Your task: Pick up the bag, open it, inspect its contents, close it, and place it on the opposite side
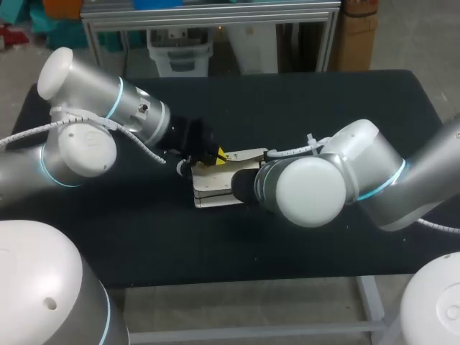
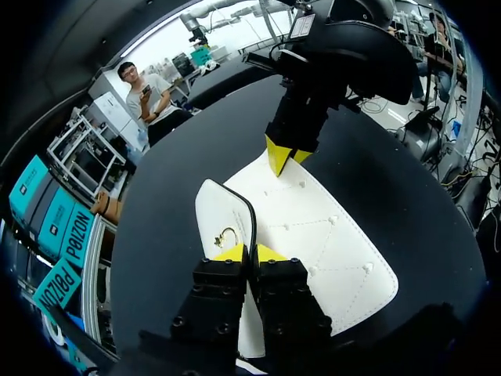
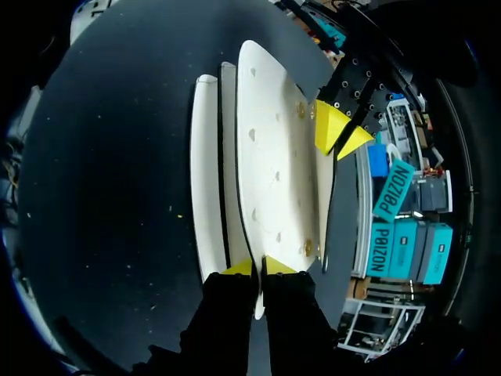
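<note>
right gripper (image 3: 258, 267) up close, fingers nipped nearly together on the edge of the white bag (image 3: 270, 157), thin flap (image 3: 258, 294) caught between the tips. left gripper (image 2: 250, 253) pinching the opposite edge the same way, tips almost touching. bag sits mid-table (image 1: 302, 108) between both arms, its layers fanned slightly apart, grippers facing each other across it.

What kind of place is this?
Probably a robot lab: left arm and right arm hang over a black table, left gripper and right gripper each clamped on a white bag.
</note>
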### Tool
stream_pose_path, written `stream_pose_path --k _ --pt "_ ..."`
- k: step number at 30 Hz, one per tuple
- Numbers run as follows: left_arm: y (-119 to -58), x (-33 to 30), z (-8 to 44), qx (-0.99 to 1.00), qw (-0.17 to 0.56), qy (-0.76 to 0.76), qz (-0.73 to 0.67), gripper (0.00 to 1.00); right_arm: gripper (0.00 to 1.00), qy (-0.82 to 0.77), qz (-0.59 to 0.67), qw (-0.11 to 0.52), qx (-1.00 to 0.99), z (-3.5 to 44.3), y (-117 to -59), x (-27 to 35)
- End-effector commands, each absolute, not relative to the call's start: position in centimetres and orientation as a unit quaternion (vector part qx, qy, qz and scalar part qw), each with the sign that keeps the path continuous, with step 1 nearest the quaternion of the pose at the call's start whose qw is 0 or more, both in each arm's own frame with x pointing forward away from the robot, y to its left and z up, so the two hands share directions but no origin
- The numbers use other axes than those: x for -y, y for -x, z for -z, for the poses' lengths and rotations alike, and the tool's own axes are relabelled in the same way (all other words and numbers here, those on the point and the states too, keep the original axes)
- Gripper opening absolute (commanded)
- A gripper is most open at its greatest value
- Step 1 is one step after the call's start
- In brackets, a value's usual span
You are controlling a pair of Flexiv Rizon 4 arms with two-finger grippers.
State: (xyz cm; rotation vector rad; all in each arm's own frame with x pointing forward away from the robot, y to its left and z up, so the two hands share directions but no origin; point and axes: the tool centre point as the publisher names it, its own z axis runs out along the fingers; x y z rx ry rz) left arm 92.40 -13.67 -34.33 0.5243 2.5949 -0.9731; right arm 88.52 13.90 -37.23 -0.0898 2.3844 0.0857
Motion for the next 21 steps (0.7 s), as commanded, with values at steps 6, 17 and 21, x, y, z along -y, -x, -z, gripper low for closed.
stream_pose_path --k 6,17,21 --pt "-91.1 13.3 36.3 -0.905 0.103 -0.262 0.318 0.00 0.00 0.034 -0.052 0.528 -0.847 37.6 -88.4 -13.5" --pt "-91.2 13.8 37.1 -0.908 0.077 -0.264 0.316 0.00 0.00 0.034 -0.052 0.528 -0.847 37.6 -88.4 -13.5" --pt "-91.4 12.8 36.6 -0.906 0.083 -0.246 0.335 0.55 0.00 0.034 -0.052 0.528 -0.847 37.6 -88.4 -13.5"
